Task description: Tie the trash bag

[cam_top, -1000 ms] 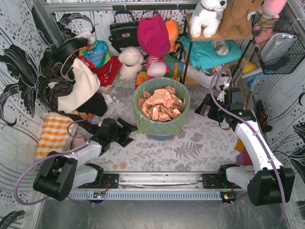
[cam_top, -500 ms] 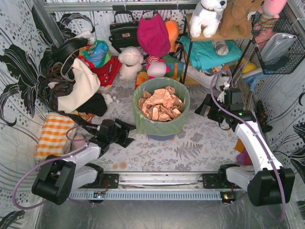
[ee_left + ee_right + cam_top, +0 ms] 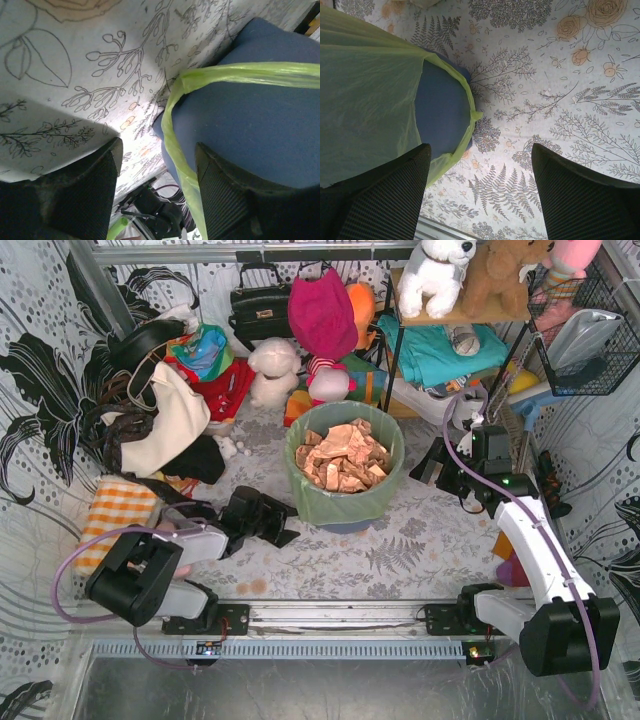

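A: At the table's (image 3: 420,540) centre, the trash bag (image 3: 330,502) is sitting in its bin (image 3: 260,125), untied. We're lining up the first grab.

B: The left gripper (image 3: 157,165) has swung in to 8 o'clock, spread wide and empty. The right gripper (image 3: 480,170) is waiting at 3 o'clock, likewise wide and holding nothing. Next we're needing that hem pinched.

The trash bag (image 3: 345,498) sits in the bin (image 3: 338,527), between left hand (image 3: 278,527) and right hand (image 3: 428,466).
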